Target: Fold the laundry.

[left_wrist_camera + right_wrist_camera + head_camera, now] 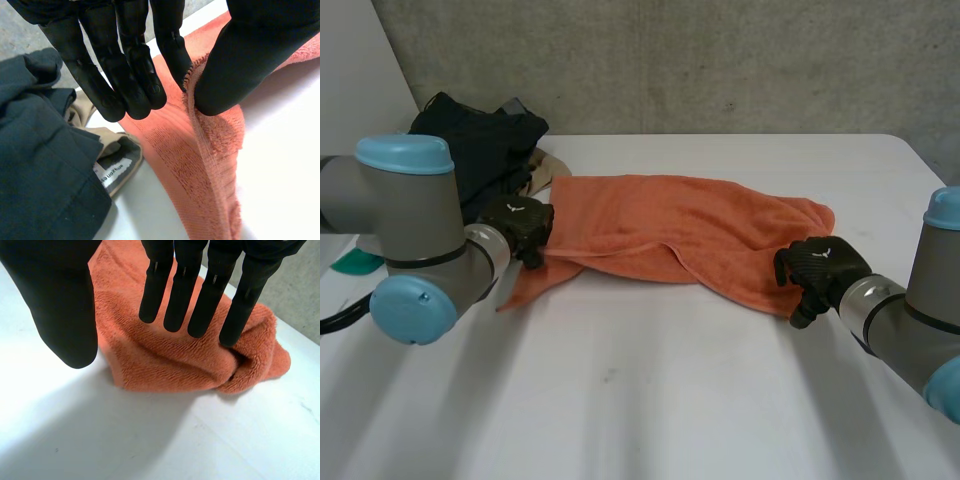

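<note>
A white table (650, 400) stands against a rough grey concrete wall (700, 60) under even light.

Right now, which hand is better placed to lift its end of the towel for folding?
Left, probably. The left hand pinches an edge of the orange towel between thumb and fingers, near the dark clothes. The right hand hangs open over the other end, gripping nothing.

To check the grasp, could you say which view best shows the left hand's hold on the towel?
The left wrist view: the left hand pinches the orange towel by its edge, thumb against finger. Head view: the hand's back at one end. Right wrist view: the towel's other end.
</note>
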You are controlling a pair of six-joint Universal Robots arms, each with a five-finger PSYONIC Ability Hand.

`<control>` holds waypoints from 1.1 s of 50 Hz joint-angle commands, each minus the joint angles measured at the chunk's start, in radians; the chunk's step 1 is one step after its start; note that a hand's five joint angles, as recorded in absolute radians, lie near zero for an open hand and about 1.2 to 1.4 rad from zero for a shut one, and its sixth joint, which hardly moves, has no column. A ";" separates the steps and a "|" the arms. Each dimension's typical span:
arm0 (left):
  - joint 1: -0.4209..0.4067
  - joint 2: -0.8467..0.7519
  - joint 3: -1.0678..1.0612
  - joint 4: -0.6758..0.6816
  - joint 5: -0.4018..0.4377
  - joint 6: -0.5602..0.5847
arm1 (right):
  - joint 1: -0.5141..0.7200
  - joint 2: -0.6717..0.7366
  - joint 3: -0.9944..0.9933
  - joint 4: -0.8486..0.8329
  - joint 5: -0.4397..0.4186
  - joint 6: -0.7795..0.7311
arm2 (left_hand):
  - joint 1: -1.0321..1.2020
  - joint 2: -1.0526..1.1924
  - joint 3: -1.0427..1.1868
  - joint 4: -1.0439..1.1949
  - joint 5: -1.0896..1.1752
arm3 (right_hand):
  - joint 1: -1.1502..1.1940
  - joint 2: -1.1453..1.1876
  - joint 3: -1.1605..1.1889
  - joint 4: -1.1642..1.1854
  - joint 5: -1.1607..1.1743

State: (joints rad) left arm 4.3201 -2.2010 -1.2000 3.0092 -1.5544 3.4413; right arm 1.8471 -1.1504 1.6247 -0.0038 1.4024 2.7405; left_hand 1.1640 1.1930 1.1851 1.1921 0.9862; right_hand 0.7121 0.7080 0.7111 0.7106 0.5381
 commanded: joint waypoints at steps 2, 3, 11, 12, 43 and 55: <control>-0.008 0.027 -0.007 0.002 0.001 0.004 | 0.004 0.058 -0.011 -0.011 0.003 -0.011 | 0.232 0.203 0.211 0.204 0.236 | 0.094 0.098 0.095 0.095 0.093; -0.010 0.029 -0.009 0.002 0.001 0.006 | 0.006 0.075 -0.023 -0.030 0.004 -0.013 | 0.232 0.203 0.211 0.204 0.236 | 0.070 0.074 0.071 0.072 0.070; -0.010 0.041 -0.019 0.002 -0.007 0.007 | 0.020 0.170 -0.097 -0.097 0.018 -0.022 | 0.232 0.203 0.211 0.204 0.236 | 0.070 0.074 0.071 0.072 0.070; -0.010 0.043 -0.019 0.002 -0.007 0.006 | 0.020 0.181 -0.106 -0.099 0.021 -0.024 | 0.232 0.203 0.211 0.204 0.236 | 0.076 0.080 0.077 0.077 0.075; -0.026 0.330 -0.302 -0.387 -0.035 0.469 | -0.338 -0.035 -0.255 0.957 -0.105 -0.877 | 0.232 0.203 0.211 0.204 0.236 | 0.684 0.688 0.685 0.686 0.684; -0.050 0.163 0.067 -0.164 -0.095 0.473 | -0.237 0.040 -0.523 0.583 -0.097 -0.590 | 0.232 0.203 0.211 0.204 0.236 | 0.684 0.688 0.685 0.686 0.684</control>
State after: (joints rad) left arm 4.2706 -1.9496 -1.3956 2.6849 -1.6230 3.9289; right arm 1.5451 -1.1533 1.2748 0.8310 1.3079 1.9543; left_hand 1.1640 1.1955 1.1874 1.1926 0.9863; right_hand 1.1394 1.1752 1.1857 1.1959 1.0228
